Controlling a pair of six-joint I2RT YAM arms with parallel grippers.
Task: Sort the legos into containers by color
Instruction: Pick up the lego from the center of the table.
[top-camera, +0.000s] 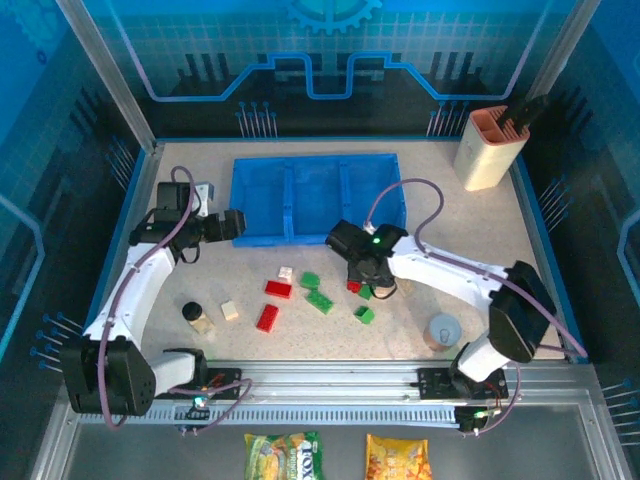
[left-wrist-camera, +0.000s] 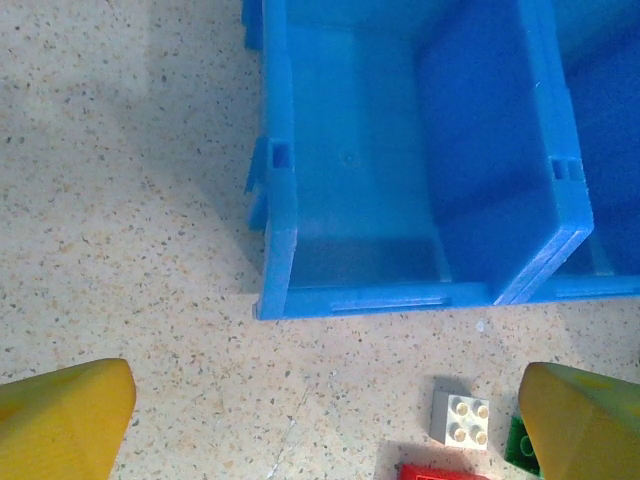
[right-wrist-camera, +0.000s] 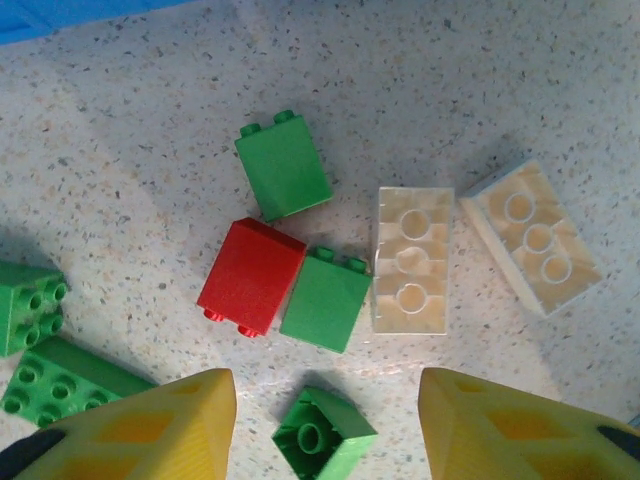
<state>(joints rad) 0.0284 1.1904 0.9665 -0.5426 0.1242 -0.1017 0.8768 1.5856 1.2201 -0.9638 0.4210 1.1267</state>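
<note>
Right now my right gripper (right-wrist-camera: 325, 385) is well above a small green brick (right-wrist-camera: 322, 437), jaws apart and not touching it, still moving. More legos (top-camera: 278, 288) lie at nine o'clock, the tray (top-camera: 318, 158) at twelve. My left gripper (left-wrist-camera: 325, 400) hovers wide open.

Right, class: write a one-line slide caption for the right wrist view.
Open right gripper moving over a small green brick, red, green and cream bricks beyond on the speckled table.

A robotics lab cell: a speckled table (top-camera: 480, 235) fenced by aluminium posts (top-camera: 110, 75), a gear-printed blue backdrop (top-camera: 335, 12) at 12 o'clock and a slotted aluminium rail (top-camera: 330, 385) at 6 o'clock.
</note>
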